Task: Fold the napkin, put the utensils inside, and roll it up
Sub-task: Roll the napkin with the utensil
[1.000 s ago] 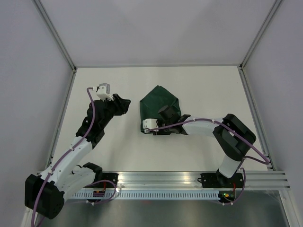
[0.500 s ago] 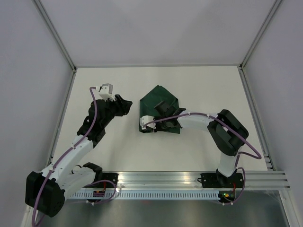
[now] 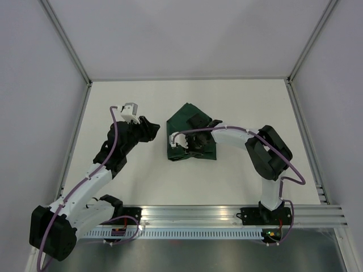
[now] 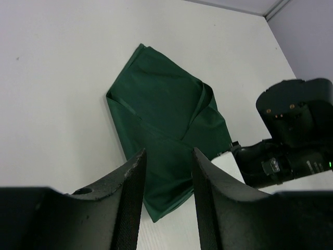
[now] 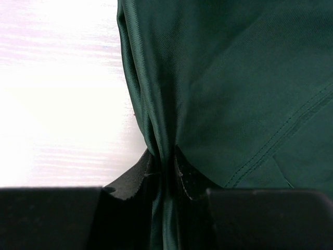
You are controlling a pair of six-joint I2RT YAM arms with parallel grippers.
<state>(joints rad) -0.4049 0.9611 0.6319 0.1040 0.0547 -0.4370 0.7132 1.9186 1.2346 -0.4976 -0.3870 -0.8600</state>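
The dark green napkin [image 3: 182,118] lies folded and creased on the white table, mid-field. My right gripper [image 3: 195,133] is down on its near edge, and in the right wrist view its jaws [image 5: 165,162] are shut on a bunched ridge of the napkin [image 5: 239,78]. My left gripper [image 3: 152,129] hovers just left of the cloth, open, with nothing between its fingers [image 4: 134,192]. Past those fingers, the left wrist view takes in the napkin [image 4: 161,104] and the right arm [image 4: 294,130]. The utensils are out of view.
The white table [image 3: 238,102] is bounded by grey walls at the back and both sides. A metal rail [image 3: 198,214] with the arm bases runs along the near edge. The right arm's elbow [image 3: 269,150] stands right of the napkin.
My right gripper has closed on a fold of the napkin. The left gripper has drifted slightly right toward the cloth.
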